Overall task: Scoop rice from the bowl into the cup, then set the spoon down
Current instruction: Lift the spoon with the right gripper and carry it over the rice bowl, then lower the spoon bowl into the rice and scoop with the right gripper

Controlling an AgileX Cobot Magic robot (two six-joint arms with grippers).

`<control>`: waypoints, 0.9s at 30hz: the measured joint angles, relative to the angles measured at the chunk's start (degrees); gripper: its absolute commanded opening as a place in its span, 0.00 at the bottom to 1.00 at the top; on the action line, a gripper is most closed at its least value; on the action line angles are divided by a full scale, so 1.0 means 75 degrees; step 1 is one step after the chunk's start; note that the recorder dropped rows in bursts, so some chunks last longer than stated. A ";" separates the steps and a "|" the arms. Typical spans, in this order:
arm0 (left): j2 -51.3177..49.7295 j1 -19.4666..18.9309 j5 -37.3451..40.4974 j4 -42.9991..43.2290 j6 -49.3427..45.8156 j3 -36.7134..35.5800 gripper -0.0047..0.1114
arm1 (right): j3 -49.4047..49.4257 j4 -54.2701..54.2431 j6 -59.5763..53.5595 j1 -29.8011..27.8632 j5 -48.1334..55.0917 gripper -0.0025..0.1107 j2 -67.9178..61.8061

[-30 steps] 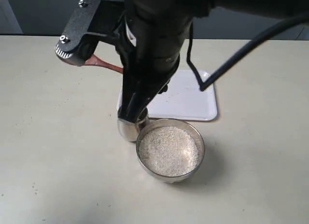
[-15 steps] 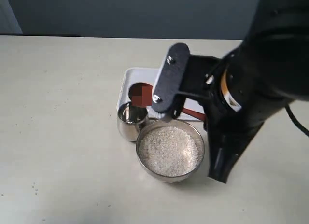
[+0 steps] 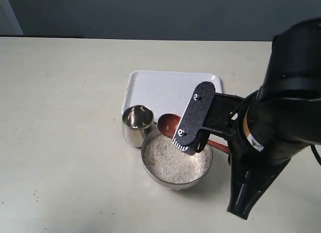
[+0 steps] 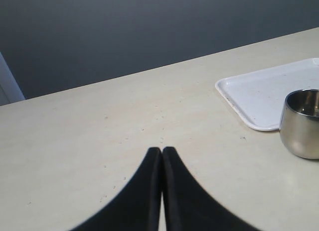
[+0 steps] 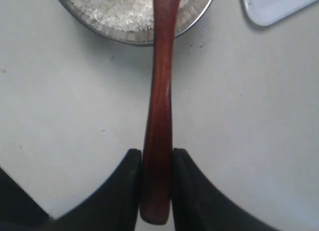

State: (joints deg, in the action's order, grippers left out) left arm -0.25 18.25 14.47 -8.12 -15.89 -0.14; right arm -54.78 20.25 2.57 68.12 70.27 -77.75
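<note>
The steel bowl (image 3: 150, 168) holds white rice (image 3: 173, 160) and stands in front of the small steel cup (image 3: 136, 124). My right gripper (image 5: 157, 161) is shut on the end of the dark wooden spoon's (image 5: 160, 91) handle. The handle crosses the rim of the bowl (image 5: 124, 39) above the rice (image 5: 119, 12). The spoon's oval scoop (image 3: 169, 124) looks bare and hovers at the bowl's far rim, right beside the cup. My left gripper (image 4: 162, 152) is shut on nothing, high over the table, well away from the cup (image 4: 301, 124).
A white tray (image 3: 170, 87) lies behind the cup and bowl; the left wrist view shows the tray (image 4: 264, 91) beside the cup. The bulky black right arm (image 3: 281, 142) hangs over the table to the right of the bowl.
The right arm has swung from over the cup across to the right of the bowl. The spoon's scoop went from above the tray down to the bowl's far rim.
</note>
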 measured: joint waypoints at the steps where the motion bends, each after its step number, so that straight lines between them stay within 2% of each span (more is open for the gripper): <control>1: 0.0000 0.0000 0.0000 0.0000 0.0000 0.0000 0.04 | 0.0000 -0.0013 -0.0043 0.0000 0.0000 0.02 0.0000; 10: 0.0000 0.0000 0.0000 0.0000 0.0000 0.0000 0.04 | 0.0036 0.0548 -0.0716 0.0000 0.0000 0.02 -0.0017; 17: 0.0000 0.0000 0.0000 0.0000 0.0000 0.0000 0.04 | 0.0699 0.2858 -0.0923 0.0015 0.0002 0.02 -0.0389; 27: 0.0000 0.0000 0.0000 0.0000 0.0000 0.0000 0.04 | 0.1058 0.3399 -0.1196 0.0810 -0.0040 0.02 -0.1354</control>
State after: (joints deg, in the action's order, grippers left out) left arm -0.25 18.25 14.47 -8.12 -15.89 -0.14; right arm -46.85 45.74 -6.40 74.19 69.96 -87.90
